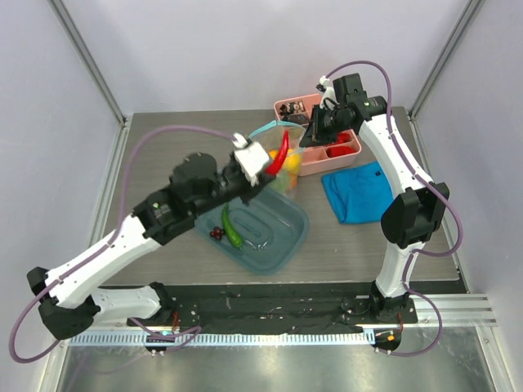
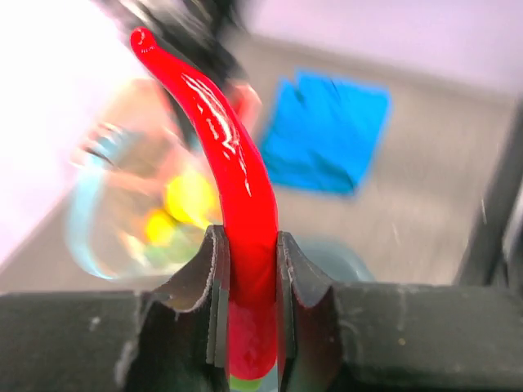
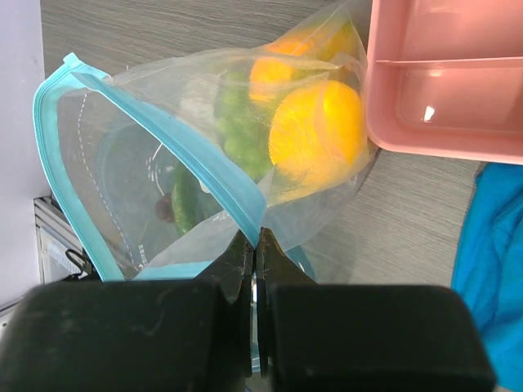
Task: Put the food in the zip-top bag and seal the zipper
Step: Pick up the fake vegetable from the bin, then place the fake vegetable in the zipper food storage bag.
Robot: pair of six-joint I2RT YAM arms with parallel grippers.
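Left pincer point(image 2: 248, 245): clenched on the lower part of the red chili point(image 2: 233, 180); the chili is gripped upright between the two fingers point(image 2: 211, 278), its tip curving toward 11 o'clock in the left wrist view; in the top view it is held off the table point(image 1: 163, 135), against the bag's mouth; whether the tip is inside the mouth cannot be told.

Right pincer point(image 3: 256, 245): pinched shut on the edge of the bag point(image 3: 139, 131), right at the zipper point(image 3: 204, 159); the mouth is held agape, opening toward 9 o'clock in the right wrist view.

Bag contents, seen through the plastic: an orange point(image 3: 315, 135); green grapes point(image 3: 237, 122) just beside it at 9 o'clock; further yellow-orange produce behind, not clearly told apart.

Teal tray point(image 1: 282, 249): set on the table at 6 o'clock of the bag; a green chili point(image 1: 230, 227) and cherries point(image 1: 216, 233) are lying in it, just beside each other, toward its 9 o'clock side.

Pink box point(image 3: 441, 73): found just beside the bag at 3 o'clock in the right wrist view.

Blue cloth point(image 1: 357, 192): laid flat at 6 o'clock of the pink box and 2 o'clock of the tray.
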